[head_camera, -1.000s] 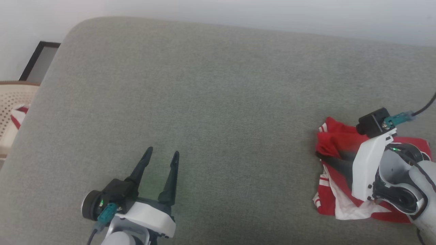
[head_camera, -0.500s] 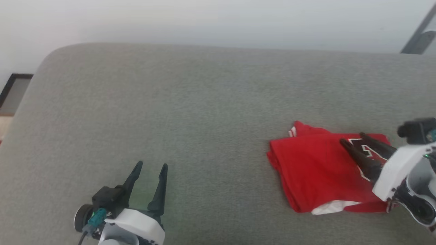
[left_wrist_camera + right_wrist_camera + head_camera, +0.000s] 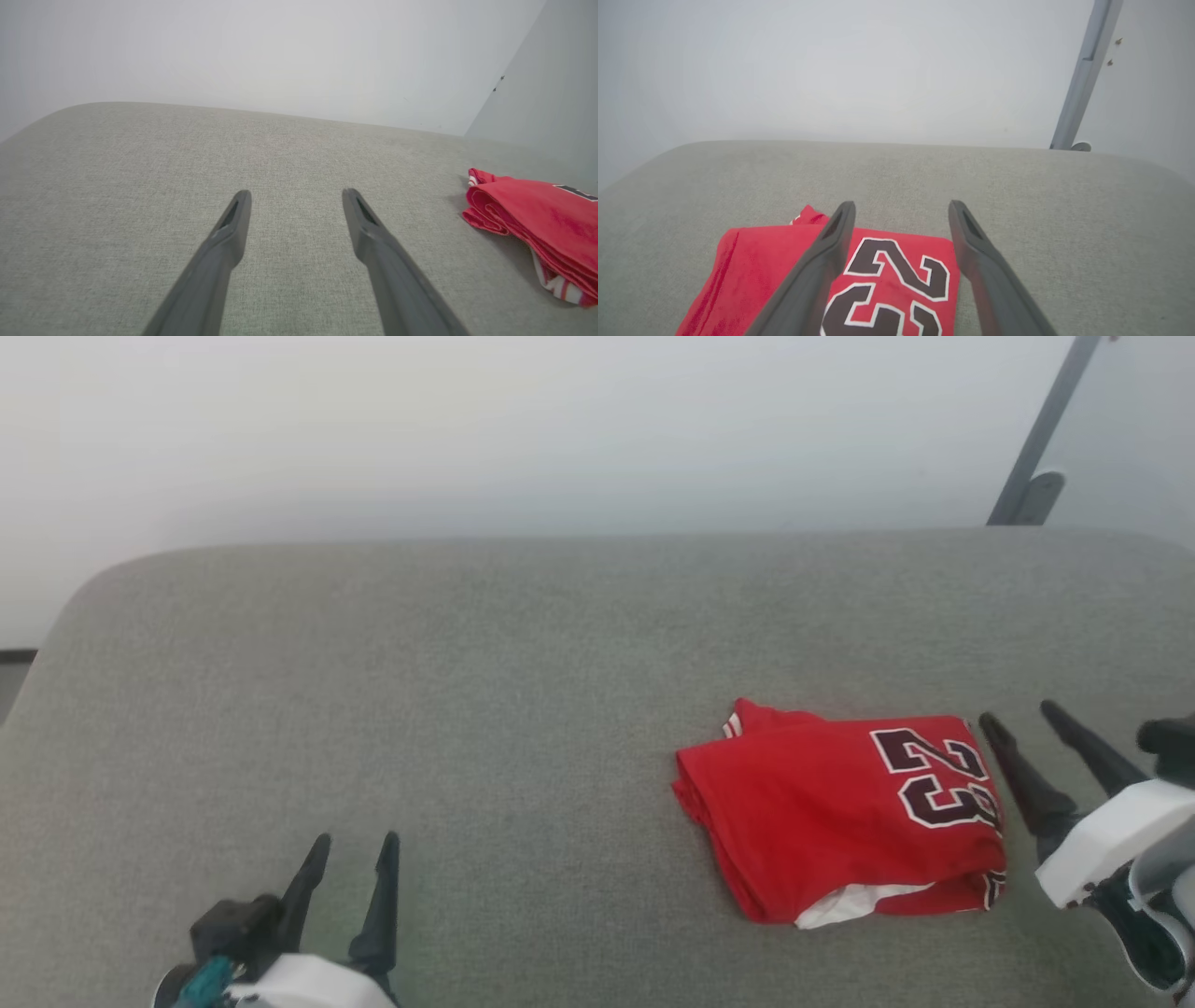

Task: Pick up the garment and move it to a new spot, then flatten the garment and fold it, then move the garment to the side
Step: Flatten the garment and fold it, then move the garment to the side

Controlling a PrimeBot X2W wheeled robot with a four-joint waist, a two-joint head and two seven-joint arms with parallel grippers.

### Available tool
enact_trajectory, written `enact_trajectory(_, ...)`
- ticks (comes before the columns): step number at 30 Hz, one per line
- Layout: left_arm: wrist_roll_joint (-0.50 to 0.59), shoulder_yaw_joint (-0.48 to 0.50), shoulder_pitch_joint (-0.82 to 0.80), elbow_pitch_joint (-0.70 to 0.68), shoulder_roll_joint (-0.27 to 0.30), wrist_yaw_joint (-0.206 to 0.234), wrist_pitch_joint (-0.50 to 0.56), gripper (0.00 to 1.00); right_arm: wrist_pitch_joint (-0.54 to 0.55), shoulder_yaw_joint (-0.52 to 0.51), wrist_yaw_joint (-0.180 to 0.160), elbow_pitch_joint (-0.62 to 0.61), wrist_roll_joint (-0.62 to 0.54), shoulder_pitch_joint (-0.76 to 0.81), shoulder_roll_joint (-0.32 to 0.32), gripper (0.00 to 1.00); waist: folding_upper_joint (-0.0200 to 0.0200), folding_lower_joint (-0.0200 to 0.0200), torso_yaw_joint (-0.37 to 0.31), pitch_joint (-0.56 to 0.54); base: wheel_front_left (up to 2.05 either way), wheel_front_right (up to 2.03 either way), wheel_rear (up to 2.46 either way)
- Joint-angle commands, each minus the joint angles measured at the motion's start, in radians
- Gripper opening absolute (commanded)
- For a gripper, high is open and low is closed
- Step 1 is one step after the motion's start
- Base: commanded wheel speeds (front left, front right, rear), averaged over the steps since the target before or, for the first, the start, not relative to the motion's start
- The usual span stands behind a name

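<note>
The garment [image 3: 822,812] lies as a folded red bundle on the grey cushion [image 3: 467,663], right of centre, with a black white-outlined "23" facing up and a white layer showing at its near edge. My right gripper [image 3: 1018,714] is open just off the garment's right edge and holds nothing. In the right wrist view its fingers [image 3: 901,205] hover over the garment's [image 3: 752,270] numbered end. My left gripper [image 3: 357,840] is open at the lower left, far from the cloth. In the left wrist view the left gripper [image 3: 295,193] is empty above bare cushion, with the garment [image 3: 537,214] at the right edge.
A pale wall stands behind the cushion's rounded far edge. A grey metal pole [image 3: 1041,439] leans at the upper right, also seen in the right wrist view as a pole [image 3: 1083,74]. Bare cushion stretches left of the garment.
The head camera has tilted and shifted. My right gripper has opened, let go of the garment and drawn back to its right; the garment now lies folded. The left gripper stays open.
</note>
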Motion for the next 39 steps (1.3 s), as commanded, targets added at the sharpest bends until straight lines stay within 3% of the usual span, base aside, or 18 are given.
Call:
enact_trajectory(1, 0.006, 0.012, 0.026, -0.017, 0.004, -0.003, -0.004, 1.0, -0.007, -0.053, 0.0, -0.023, -0.035, 0.037, 0.018, 1.0, -0.0001, 0.0, -0.013, -0.018, 0.0, 0.0, 0.0)
enact_trajectory(10, 0.041, 0.034, 0.14, -0.128, -0.008, -0.003, -0.004, 1.0, -0.007, -0.349, 0.0, -0.172, -0.177, 0.282, 0.095, 1.0, -0.0001, 0.0, 0.006, -0.033, 0.0, 0.0, 0.0)
enact_trajectory(17, 0.058, 0.047, 0.219, -0.197, -0.027, -0.003, -0.004, 1.0, -0.007, -0.478, 0.0, -0.264, -0.21, 0.439, 0.12, 1.0, -0.0001, 0.0, 0.025, -0.031, 0.0, 0.0, 0.0)
enact_trajectory(24, 0.073, 0.044, 0.246, -0.231, -0.042, -0.003, -0.004, 1.0, -0.007, -0.536, 0.0, -0.326, -0.231, 0.507, 0.145, 1.0, -0.0001, 0.0, 0.031, -0.02, 0.0, 0.0, 0.0)
enact_trajectory(39, 0.073, 0.033, 0.211, -0.24, -0.044, -0.003, -0.004, 1.0, 0.021, -0.532, 0.0, -0.354, -0.245, 0.486, 0.166, 1.0, -0.0001, 0.0, 0.031, 0.006, 0.0, 0.0, 0.0)
